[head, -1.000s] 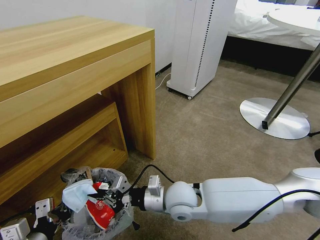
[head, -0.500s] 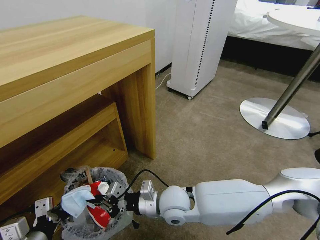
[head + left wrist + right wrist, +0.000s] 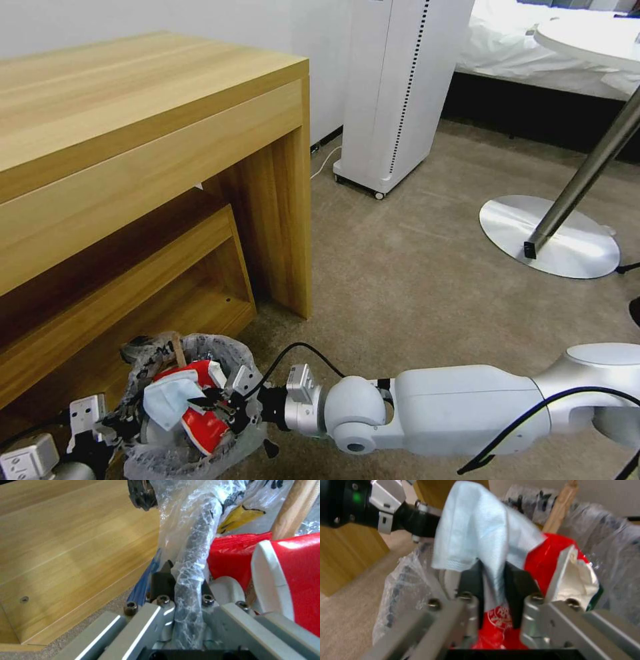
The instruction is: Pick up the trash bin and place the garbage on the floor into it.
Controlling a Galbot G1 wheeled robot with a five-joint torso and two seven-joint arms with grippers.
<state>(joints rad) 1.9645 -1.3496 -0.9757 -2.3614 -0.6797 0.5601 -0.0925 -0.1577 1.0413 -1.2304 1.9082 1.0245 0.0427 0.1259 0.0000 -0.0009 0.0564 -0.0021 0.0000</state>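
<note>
The left tool pinches the trash bin by its bagged rim, beside the wooden surface. The right tool is letting go of the pale blue mask over the heaped bin; released there, the mask could slide off the red wrappers onto the floor.

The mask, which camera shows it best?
The right wrist view: the pale blue mask is large there, between the right pincer's opening fingers above the bin. The head view shows it small over the bin. The left wrist view shows the left pincer clamping the bin's rim instead.
</note>
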